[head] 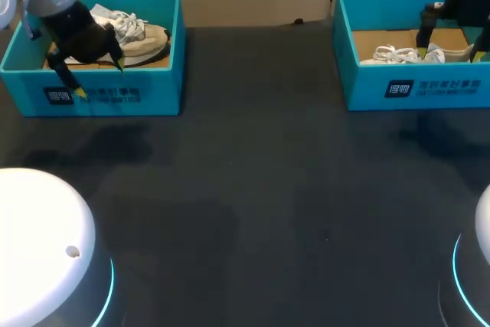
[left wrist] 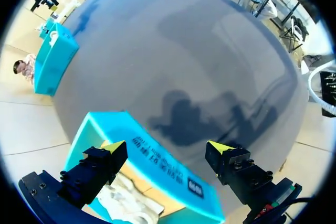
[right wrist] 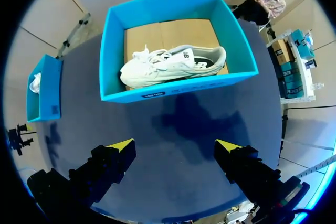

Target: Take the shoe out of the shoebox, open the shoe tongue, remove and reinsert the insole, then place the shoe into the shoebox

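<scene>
Nearest in the left wrist view, the left gripper (left wrist: 166,146) hangs with its jaws released and spread wide, astride the front wall of the left shoebox (left wrist: 157,166): one yellow-tipped finger is over the inside of the box, the other over the dark table (head: 268,189) outside it. Neither finger touches anything. White laces of the beige shoe (left wrist: 123,203) show in the box under the inner finger. From the head view, this shoe (head: 134,36) stands upright in the blue box (head: 115,93) at the table's far left, with the left gripper (head: 99,78) above the box's front wall. The right gripper (right wrist: 176,145) is likewise released, its fingers well apart and holding nothing. It hangs over the table with the right shoebox (right wrist: 173,92) ahead of it. The white shoe (right wrist: 170,65) stands upright on the cardboard floor of that box, untouched. In the head view the right gripper (head: 450,53) appears above the white shoe (head: 413,54) and its box (head: 413,86) at the table's far right.
</scene>
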### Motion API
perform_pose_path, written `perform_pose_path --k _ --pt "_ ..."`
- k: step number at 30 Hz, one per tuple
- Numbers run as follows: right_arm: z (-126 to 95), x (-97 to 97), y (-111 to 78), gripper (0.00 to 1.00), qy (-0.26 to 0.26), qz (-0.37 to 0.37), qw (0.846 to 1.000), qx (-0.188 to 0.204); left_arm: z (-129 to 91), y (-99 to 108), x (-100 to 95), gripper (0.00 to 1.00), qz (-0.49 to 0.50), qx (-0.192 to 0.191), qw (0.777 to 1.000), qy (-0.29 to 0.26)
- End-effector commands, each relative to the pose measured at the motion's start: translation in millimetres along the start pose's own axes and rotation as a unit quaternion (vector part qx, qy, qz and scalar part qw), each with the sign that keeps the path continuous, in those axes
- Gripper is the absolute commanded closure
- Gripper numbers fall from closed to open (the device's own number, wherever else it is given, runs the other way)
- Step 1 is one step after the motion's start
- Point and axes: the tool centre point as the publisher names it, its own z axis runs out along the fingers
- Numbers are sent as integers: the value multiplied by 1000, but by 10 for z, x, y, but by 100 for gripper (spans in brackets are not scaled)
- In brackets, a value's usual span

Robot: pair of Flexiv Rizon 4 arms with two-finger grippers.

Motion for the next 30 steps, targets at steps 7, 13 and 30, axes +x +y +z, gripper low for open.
perform_pose_path --k 7,13,30 --pt "4 -1 -5 0 1 0 1000 -1 -293 599 -155 0 17 3 1000 -11" --pt "4 -1 -5 0 1 0 1000 -1 -410 923 -225 0 63 0 998 -5" --pt "4 -1 -5 0 1 0 1000 -1 -785 1560 -317 0 95 -36 995 18"
